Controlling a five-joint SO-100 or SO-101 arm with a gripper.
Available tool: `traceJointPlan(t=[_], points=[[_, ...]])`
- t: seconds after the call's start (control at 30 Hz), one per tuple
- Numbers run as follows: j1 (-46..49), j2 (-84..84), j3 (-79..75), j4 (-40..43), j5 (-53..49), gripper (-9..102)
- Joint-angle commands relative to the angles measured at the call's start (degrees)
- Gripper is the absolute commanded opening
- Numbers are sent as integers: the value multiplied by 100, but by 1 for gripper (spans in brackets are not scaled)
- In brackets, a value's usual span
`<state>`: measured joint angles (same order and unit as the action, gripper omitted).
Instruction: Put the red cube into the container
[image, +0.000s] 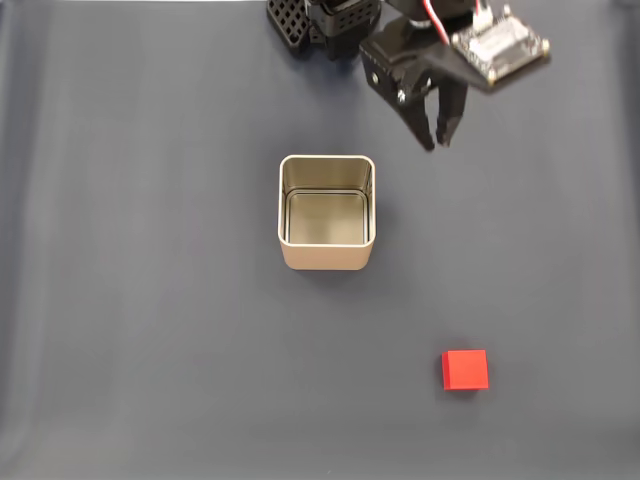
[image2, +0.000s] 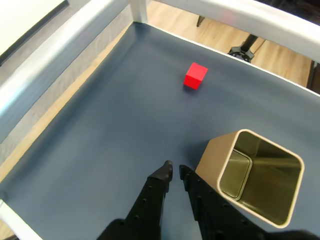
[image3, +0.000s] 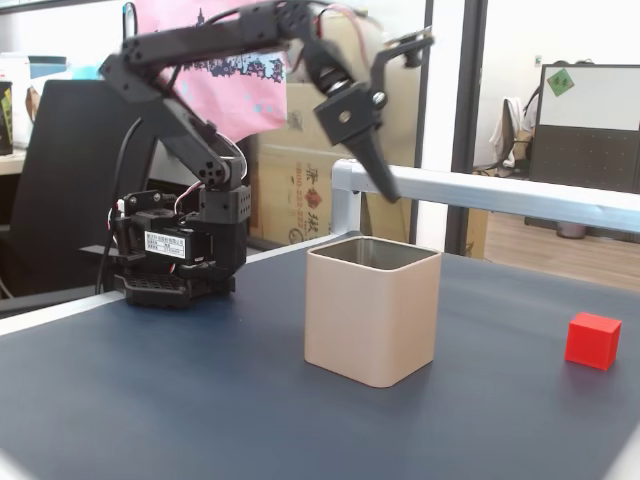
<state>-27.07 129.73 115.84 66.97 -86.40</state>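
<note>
The red cube lies on the dark blue mat, at the lower right in a fixed view and well apart from the container. The container, a square cream-gold tin, stands upright at the mat's middle with nothing inside. My black gripper hangs in the air above and to the right of the tin, shut, with nothing in it. In the wrist view my gripper points at bare mat beside the container, with the cube farther ahead. The side-on fixed view shows the gripper above the container and the cube far right.
The arm's base is mounted at the mat's far edge. A silver metal rail runs along the table's border close to the cube. Bare mat spreads left of the tin and between tin and cube.
</note>
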Motion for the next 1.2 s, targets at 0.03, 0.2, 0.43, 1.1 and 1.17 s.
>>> traceJointPlan(t=[0.03, 0.2, 0.43, 1.1, 1.17], points=[[404, -747, -1318, 132, 35, 1], [721, -1696, -2355, 105, 53, 3], [932, -3050, -3762, 132, 571, 9], [1099, -5704, -5467, -615, 1477, 37], [1099, -5950, -5555, -729, 1468, 38]])
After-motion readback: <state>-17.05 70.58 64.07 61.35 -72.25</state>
